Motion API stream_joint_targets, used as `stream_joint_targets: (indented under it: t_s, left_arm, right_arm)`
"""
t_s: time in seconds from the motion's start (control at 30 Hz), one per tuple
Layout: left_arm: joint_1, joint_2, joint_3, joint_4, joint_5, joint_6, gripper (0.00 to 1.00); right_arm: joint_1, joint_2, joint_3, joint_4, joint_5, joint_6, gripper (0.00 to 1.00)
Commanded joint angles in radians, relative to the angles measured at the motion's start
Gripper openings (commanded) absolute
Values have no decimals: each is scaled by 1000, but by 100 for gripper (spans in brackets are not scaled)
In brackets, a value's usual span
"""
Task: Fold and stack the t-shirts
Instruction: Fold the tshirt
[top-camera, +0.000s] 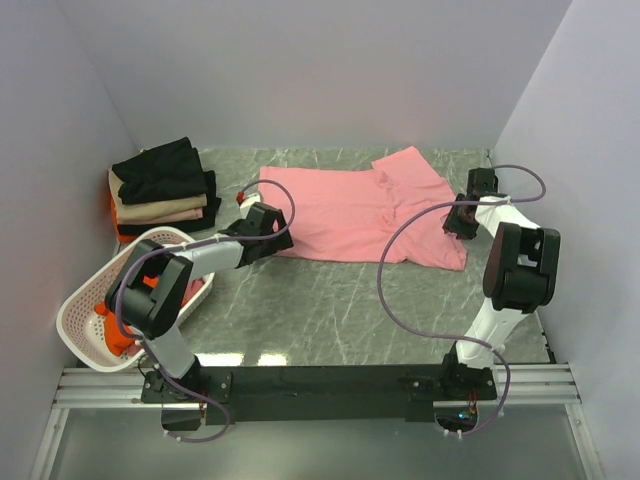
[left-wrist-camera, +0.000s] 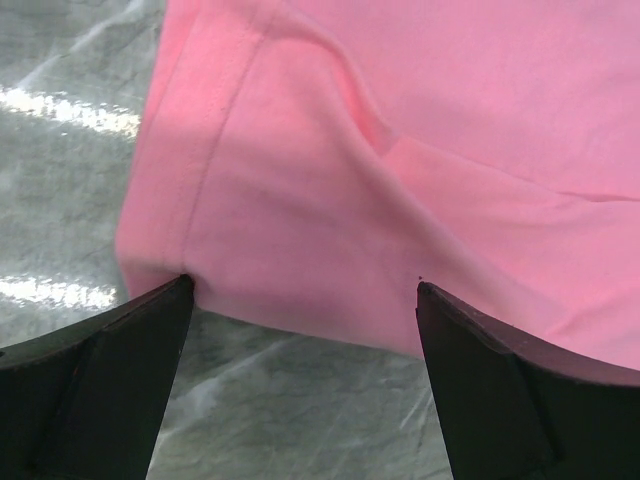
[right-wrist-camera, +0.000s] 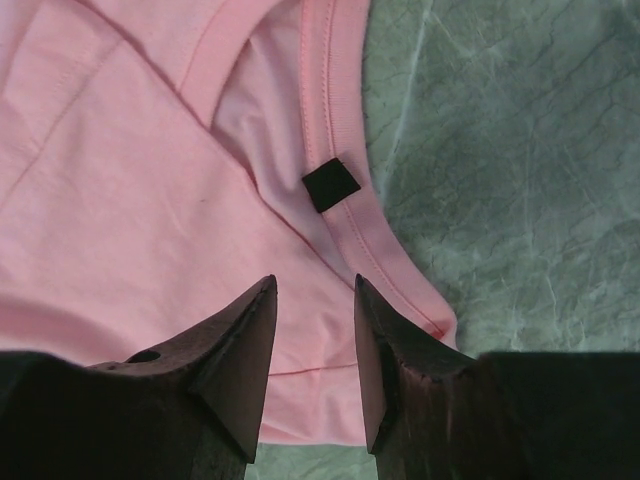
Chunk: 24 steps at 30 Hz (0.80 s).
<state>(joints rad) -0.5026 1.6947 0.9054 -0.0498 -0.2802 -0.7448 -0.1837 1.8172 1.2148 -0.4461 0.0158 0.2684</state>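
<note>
A light pink t-shirt (top-camera: 345, 212) lies spread on the marbled table, its right part folded and rumpled. My left gripper (top-camera: 262, 232) stands wide open at the shirt's near left corner. In the left wrist view the hem (left-wrist-camera: 300, 250) runs between the open fingers, not yet gripped. My right gripper (top-camera: 460, 218) hovers over the shirt's right edge by the collar (right-wrist-camera: 340, 130), which carries a black tag (right-wrist-camera: 331, 184). Its jaws stand partly open over the flat cloth and grip nothing. Black and beige folded t-shirts (top-camera: 165, 185) sit stacked at the back left.
A white perforated basket (top-camera: 80, 300) at the near left holds orange-red cloth (top-camera: 118, 335). Grey walls close in the table at the back and on both sides. The black rail (top-camera: 320, 382) with the arm bases runs along the near edge.
</note>
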Motion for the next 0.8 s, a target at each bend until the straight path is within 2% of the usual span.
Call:
stream_joint_targets:
  t_s: [0.0, 0.2, 0.43, 0.77]
  left_arm:
    - [3, -1, 40, 82, 41, 4, 99]
    - [3, -35, 29, 76, 50, -7, 99]
    - [4, -6, 12, -36, -74, -45, 97]
    - [7, -50, -31, -104, -194, -111, 96]
  right_arm:
    - [-11, 5, 22, 23, 15, 9, 44]
    - [-13, 8, 19, 21, 7, 9, 43]
    - [-13, 7, 17, 20, -10, 9, 43]
    - [-14, 1, 17, 14, -40, 5, 43]
